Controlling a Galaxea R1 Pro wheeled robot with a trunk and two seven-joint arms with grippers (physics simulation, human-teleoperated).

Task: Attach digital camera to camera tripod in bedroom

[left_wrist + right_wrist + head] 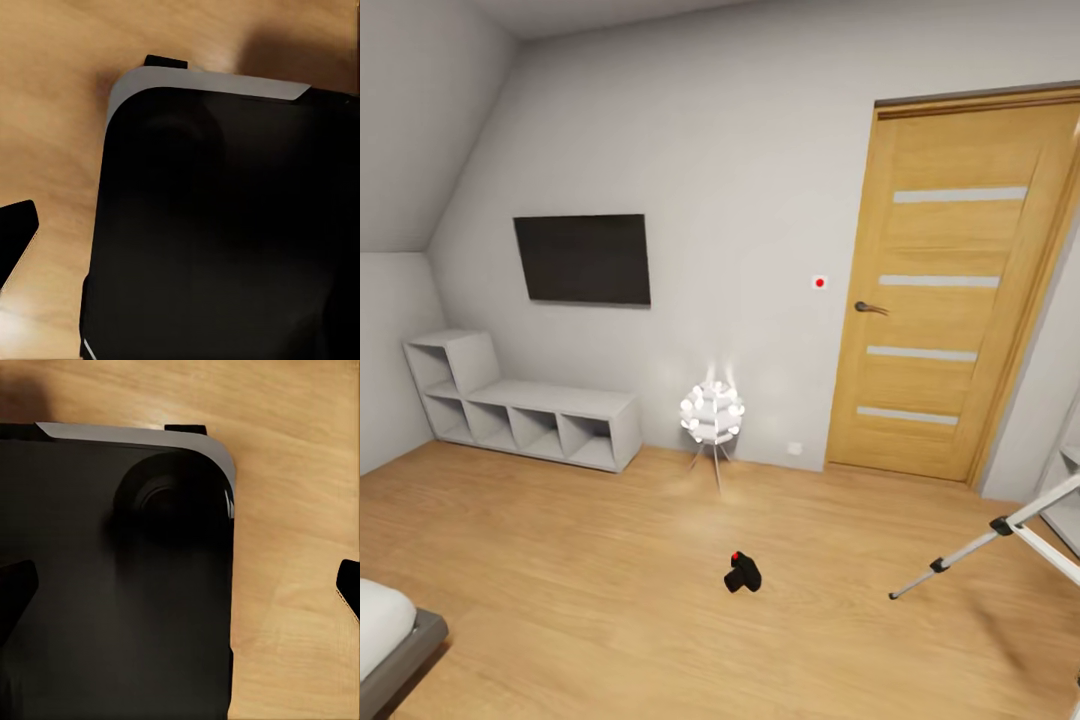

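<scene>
The digital camera (742,575), small and black with a red dot on top, lies on the wood floor in the middle of the bedroom. At the right edge stands the camera tripod (1000,528), of which two silver legs with black joints show; its head is out of view. In the right wrist view my right gripper (180,585) is open, its dark fingertips (15,589) far apart over my own black base (112,607). One dark fingertip (16,232) of my left gripper (180,232) sits far to one side, and that gripper holds nothing.
An oak door (950,300) with pale stripes is in the far wall. A white cube shelf (520,410) stands under a wall TV (583,259). A glowing globe lamp (712,410) stands behind the camera. A bed corner (390,630) is near left.
</scene>
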